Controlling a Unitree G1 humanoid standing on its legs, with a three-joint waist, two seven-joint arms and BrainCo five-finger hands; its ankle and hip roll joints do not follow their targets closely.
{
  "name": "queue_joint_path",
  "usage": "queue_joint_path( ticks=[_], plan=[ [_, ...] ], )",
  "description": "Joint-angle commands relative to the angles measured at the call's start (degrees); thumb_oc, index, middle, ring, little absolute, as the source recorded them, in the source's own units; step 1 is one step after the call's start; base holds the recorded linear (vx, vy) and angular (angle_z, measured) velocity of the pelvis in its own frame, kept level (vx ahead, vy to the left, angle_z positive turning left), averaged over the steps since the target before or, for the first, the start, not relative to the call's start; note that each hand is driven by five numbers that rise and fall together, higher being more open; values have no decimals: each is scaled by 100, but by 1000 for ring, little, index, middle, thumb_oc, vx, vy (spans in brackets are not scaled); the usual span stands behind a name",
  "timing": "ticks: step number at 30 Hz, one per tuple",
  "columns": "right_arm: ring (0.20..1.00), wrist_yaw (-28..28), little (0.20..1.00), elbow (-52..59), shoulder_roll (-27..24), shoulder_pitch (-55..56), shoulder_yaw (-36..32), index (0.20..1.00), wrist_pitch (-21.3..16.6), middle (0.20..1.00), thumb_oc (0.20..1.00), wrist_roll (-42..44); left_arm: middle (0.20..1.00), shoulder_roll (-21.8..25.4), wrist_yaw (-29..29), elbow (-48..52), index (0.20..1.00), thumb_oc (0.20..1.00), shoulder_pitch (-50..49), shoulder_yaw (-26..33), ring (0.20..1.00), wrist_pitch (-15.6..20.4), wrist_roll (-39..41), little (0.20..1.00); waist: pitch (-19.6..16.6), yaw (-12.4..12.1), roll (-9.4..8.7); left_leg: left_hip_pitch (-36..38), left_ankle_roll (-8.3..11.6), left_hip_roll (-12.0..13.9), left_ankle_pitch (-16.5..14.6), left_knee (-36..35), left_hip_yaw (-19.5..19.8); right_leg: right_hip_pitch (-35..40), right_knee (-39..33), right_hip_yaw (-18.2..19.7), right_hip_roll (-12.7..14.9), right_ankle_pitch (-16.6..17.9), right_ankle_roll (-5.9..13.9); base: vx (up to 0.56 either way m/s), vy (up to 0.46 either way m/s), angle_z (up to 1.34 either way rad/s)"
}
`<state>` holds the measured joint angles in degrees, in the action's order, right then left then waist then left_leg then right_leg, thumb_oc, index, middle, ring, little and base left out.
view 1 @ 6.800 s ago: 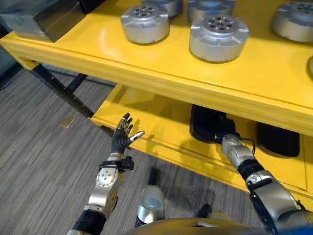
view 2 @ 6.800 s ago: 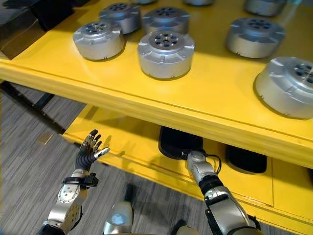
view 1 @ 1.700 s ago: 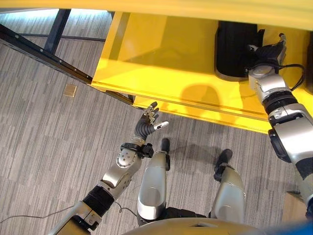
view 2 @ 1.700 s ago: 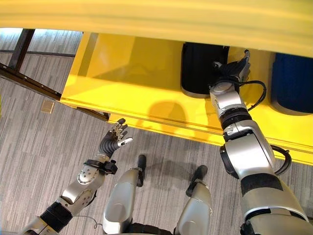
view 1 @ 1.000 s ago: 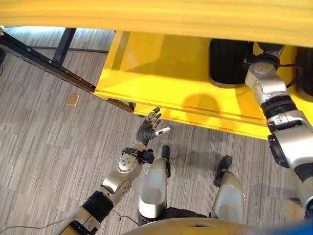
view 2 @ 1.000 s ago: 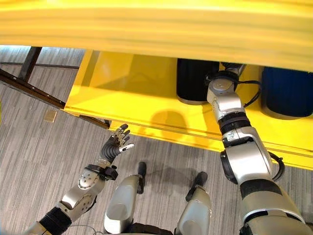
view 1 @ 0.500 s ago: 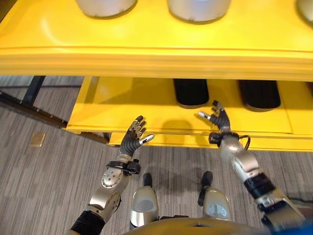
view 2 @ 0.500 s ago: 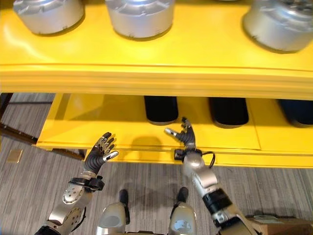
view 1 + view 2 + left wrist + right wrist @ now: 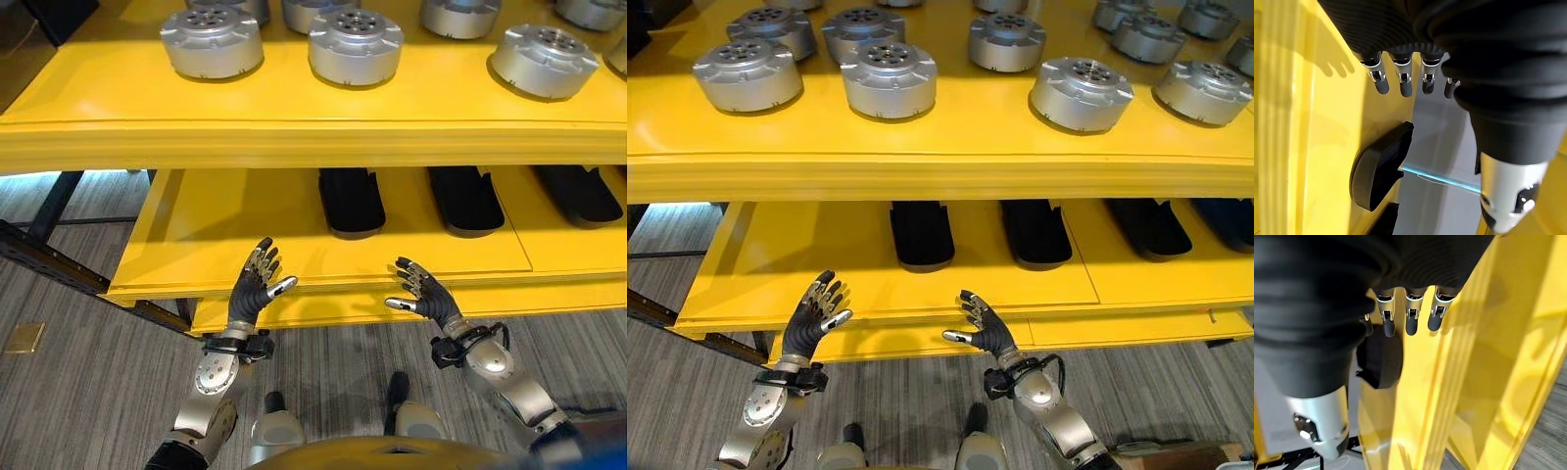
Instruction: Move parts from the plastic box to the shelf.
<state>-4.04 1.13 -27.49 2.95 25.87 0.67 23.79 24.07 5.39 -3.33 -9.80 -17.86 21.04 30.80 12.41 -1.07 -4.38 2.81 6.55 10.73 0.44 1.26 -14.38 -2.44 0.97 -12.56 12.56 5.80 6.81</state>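
Several round silver parts stand on the top board of the yellow shelf. Four flat black parts lie in a row on the lower board. My left hand is raised in front of the lower board's front edge, open and empty. At the same height to the right, my right hand is open and empty too. In the left wrist view its fingers are straight, with a black part beyond them. Straight fingers also show in the right wrist view, near a black part.
A dark metal frame bar runs under the shelf's left end over grey carpet. A small tan tile lies on the floor at left. A cardboard box corner shows at lower right. A dark box sits at the top board's left end.
The view has swung up from the lower board to take in the top board. My right hand has drawn back from the black part and now hovers open before the shelf edge.
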Motion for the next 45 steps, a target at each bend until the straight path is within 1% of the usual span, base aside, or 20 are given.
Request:
queue_joint_path(
  ticks=[1, 3, 6, 8, 9, 10, 11, 13, 15, 19, 21, 23, 26, 31, 33, 39, 40, 41, 42, 45],
  plan=[
    [1000, -125, 1000, 188, -10, -501, -155, 1000, -456, 1000, 1000, 265, 1000, 224, -819, 586, 1000, 1000, 263, 7, 1000, 77, -32, 1000, 332, -75, 41, -98, -379, 30, -237, 722, -117, 339, 460, 8, 461, -138, 523, -122, 166, 9],
    [1000, -241, 1000, 51, -18, -530, -250, 1000, -504, 1000, 1000, 297, 1000, 290, -872, 550, 1000, 1000, 352, -87, 1000, 437, -283, 1000, 378, -57, 27, -188, -437, -16, -327, 902, -149, 280, 499, 10, 527, -60, 525, -128, 202, 16],
    [1000, -398, 1000, -38, 29, -471, -391, 1000, -559, 1000, 1000, 221, 1000, 339, -1028, 597, 1000, 1000, 469, -123, 1000, 619, -91, 1000, 429, -27, 7, -278, -506, -95, -438, 1071, -159, 214, 520, 33, 644, 119, 538, -85, 155, 4],
    [1000, -633, 1000, -182, 180, -384, -522, 1000, -643, 1000, 1000, 37, 1000, 314, -1311, 586, 1000, 1000, 636, -141, 1000, 520, -114, 1000, 449, 7, -55, -270, -581, -230, -553, 1125, -254, 174, 347, 12, 843, 572, 598, -83, 152, -4],
    [1000, -623, 1000, -202, 190, -379, -535, 1000, -664, 1000, 1000, 26, 1000, 314, -1304, 580, 1000, 1000, 649, -150, 1000, 532, -122, 1000, 450, 12, -67, -259, -583, -248, -562, 1116, -269, 164, 315, 16, 871, 662, 616, -86, 129, -10],
    [1000, -538, 1000, -307, 264, -333, -627, 1000, -813, 1000, 1000, -82, 1000, 309, -1384, 539, 1000, 1000, 684, -225, 1000, 518, -238, 1000, 454, 71, -113, -165, -583, -306, -618, 1036, -370, 26, 252, 8, 1017, 1144, 727, -66, 133, -14],
    [1000, -411, 1000, -362, 301, -326, -659, 1000, -881, 1000, 1000, -124, 1000, 312, -1468, 511, 1000, 1000, 667, -270, 1000, 498, -264, 1000, 467, 92, -102, -31, -585, -294, -632, 929, -497, -112, 438, -15, 1050, 1335, 791, -84, 194, -29],
    [1000, -220, 1000, -382, 268, -302, -719, 1000, -929, 1000, 1000, -120, 1000, 343, -1492, 504, 1000, 1000, 584, -259, 1000, 504, -334, 1000, 426, 119, -43, 54, -588, -278, -535, 769, -680, -121, 667, -192, 978, 1136, 767, -74, 194, -81],
    [1000, -1, 1000, -304, 125, -256, -797, 1000, -940, 1000, 1000, -61, 1000, 434, -1460, 451, 1000, 1000, 424, -238, 1000, 559, -459, 1000, 298, 109, 89, 112, -591, -313, -273, 442, -902, -150, 1252, -418, 814, 908, 664, -109, 191, -86],
    [1000, 94, 1000, -208, -29, -209, -910, 1000, -852, 1000, 1000, 8, 1000, 497, -1643, 428, 1000, 1000, 219, -90, 1000, 657, -195, 1000, 143, 12, 219, 163, -643, -317, -248, 233, -1020, -40, 1996, -646, 735, 313, 579, -17, 52, -74],
    [1000, 31, 1000, -238, -68, -276, -896, 1000, -798, 1000, 1000, 8, 1000, 484, -1602, 382, 1000, 1000, 166, -34, 1000, 727, -196, 1000, 107, -47, 212, 142, -624, -260, -214, 247, -1165, 132, 1863, -885, 671, 49, 508, -47, -146, -69],
    [1000, -103, 1000, -248, -67, -340, -862, 1000, -693, 1000, 1000, 26, 1000, 457, -1537, 333, 1000, 1000, 187, -10, 1000, 743, -210, 1000, 112, -100, 125, 77, -529, -114, -179, 404, -1388, 445, 1262, -1244, 511, -179, 435, -11, -323, -88],
    [1000, -331, 1000, -212, -74, -289, -929, 1000, -584, 1000, 1000, -59, 1000, 401, -1590, 342, 1000, 1000, 138, -29, 1000, 726, -228, 1000, 100, -48, 110, 155, -417, 42, -52, 354, -1580, 591, 917, -1403, 316, -412, 356, 24, -236, -73],
    [1000, -710, 1000, -262, -226, -133, -1342, 1000, -491, 1000, 1000, -245, 1000, 303, -1773, 391, 1000, 1000, 9, -63, 1000, 594, -144, 1000, 56, 205, 97, 280, -227, 163, 149, 130, -1783, 693, 580, -1322, 76, -497, 299, 74, -264, -60],
    [1000, -648, 1000, -294, -371, 32, -1575, 1000, -416, 1000, 1000, -211, 1000, 239, -2119, 411, 1000, 1000, -66, -118, 1000, 399, 349, 1000, 31, 380, 71, 300, -171, 263, 170, 127, -1914, 651, 589, -1269, -34, -565, 204, 109, -386, -57],
    [1000, -1187, 1000, -480, -280, 123, -1714, 1000, -516, 1000, 1000, -204, 1000, 186, -1927, 321, 1000, 1000, 38, -3, 1000, 605, 486, 1000, 73, 615, 33, 216, -64, 502, 215, 279, -2106, 555, 503, -1151, -289, -655, -28, 57, -349, -25],
    [1000, -1396, 1000, -529, -321, 200, -1851, 1000, -546, 1000, 1000, -441, 1000, 182, -1823, 356, 1000, 1000, 83, 47, 1000, 640, 512, 1000, 85, 719, 54, 185, 31, 664, 358, 287, -2183, 506, 507, -1130, -380, -703, -99, 54, -371, -36],
    [1000, -1405, 1000, -534, -322, 201, -1856, 1000, -550, 1000, 1000, -455, 1000, 179, -1811, 357, 1000, 1000, 85, 48, 1000, 643, 501, 1000, 85, 720, 58, 185, 39, 675, 369, 286, -2188, 501, 510, -1128, -388, -709, -106, 78, -454, -33],
    [1000, -1515, 1000, -507, -427, 255, -1949, 1000, -696, 1000, 1000, -528, 1000, 177, -1600, 360, 1000, 1000, 146, 74, 1000, 706, 428, 1000, 98, 794, 96, 153, 187, 858, 649, 306, -2214, 450, 538, -1093, -473, -762, -176, 51, -291, -47],
    [1000, -1602, 1000, -564, -548, 214, -2160, 1000, -789, 1000, 1000, -418, 1000, 154, -1345, 388, 1000, 1000, 286, 115, 1000, 741, 455, 1000, 123, 898, 145, 122, 363, 1096, 982, 387, -2171, 355, 613, -1013, -596, -876, -288, 50, -344, -52]
  ],
)
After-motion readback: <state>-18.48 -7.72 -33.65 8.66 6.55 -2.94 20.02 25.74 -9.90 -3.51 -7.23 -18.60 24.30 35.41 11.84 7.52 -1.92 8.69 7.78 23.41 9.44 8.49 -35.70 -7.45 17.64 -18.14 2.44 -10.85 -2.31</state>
